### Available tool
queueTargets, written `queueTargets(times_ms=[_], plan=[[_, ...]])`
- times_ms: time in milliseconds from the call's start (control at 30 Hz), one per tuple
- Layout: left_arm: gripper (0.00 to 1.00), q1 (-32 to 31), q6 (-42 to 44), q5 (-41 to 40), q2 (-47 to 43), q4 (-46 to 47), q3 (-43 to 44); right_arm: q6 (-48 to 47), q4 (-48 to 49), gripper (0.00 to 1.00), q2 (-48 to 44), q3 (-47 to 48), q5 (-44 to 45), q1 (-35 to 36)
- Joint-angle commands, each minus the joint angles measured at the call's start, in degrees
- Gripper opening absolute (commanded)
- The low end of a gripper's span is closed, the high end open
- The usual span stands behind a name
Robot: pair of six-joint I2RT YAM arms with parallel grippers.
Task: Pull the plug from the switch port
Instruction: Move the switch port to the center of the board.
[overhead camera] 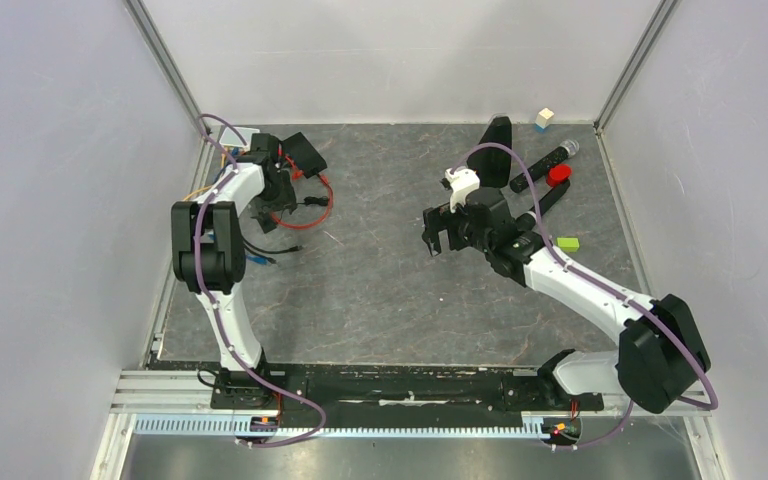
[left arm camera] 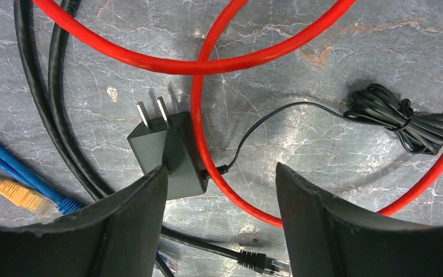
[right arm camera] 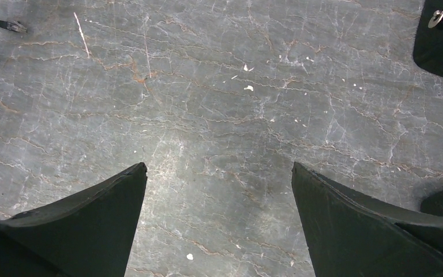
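My left hand [left arm camera: 220, 173]: spread wide and holding nothing, low over a tangle of cables at the far left of the table [right arm camera: 219, 86].
Between its fingers: a loop of red cable [left arm camera: 196, 63] and the thin lead of a black power adapter [left arm camera: 167, 153]. The adapter lies flat with its two prongs pointing away from me. One fingertip covers its near corner; I cannot tell whether they touch.
Switch: the black box [overhead camera: 305, 152] lies just beyond my left hand, with the red cable curling beside it. The plug and port are too small to make out.
Other leads: thick black cables [left arm camera: 40, 98], blue cable [left arm camera: 11, 158], yellow cable [left arm camera: 14, 193], a loose black network plug [left arm camera: 262, 262] and a bundled black cord [left arm camera: 401, 118].
My right hand [right arm camera: 219, 167]: spread and empty above bare stone-patterned table, well apart from the switch.
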Motion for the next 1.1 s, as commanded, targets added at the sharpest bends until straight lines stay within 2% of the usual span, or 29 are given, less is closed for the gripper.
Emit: queueTargets(times_ms=[0,67,167,433,633,833,1067], plan=[[0.71,0.33,0.07,5.03,2.08,1.69,-1.23,-0.03,1.08,0.98,0.65,2.25,-0.86,-0.56],[0.67,0.30,-0.58,3.05,1.64,1.92,-2.24,-0.02,1.02,0.98,1.00,2.30,-0.99,-0.63],[0.74,0.46,-1.22,1.03,-1.39,4.74,-5.07,-0.19,0.54,0.98,1.20,2.36,-1.22,-0.81],[0.81,0.98,-2.38,-7.73,-7.05,4.91,-4.09,-0.09,0.53,0.98,2.26,3.10,-1.44,-1.11],[0.82,1.26,-3.50,-5.48,-3.94,4.59,-3.75,0.06,0.53,0.98,3.05,3.32,-3.36,-1.34],[0.74,1.26,-5.38,-3.56,-1.07,6.74,-6.94,-0.02,0.10,0.98,3.36,3.33,-3.45,-1.66],[0.42,1.26,-6.14,4.83,-2.38,9.17,-10.16,-0.09,0.15,0.98,3.74,3.15,-3.45,-1.96]])
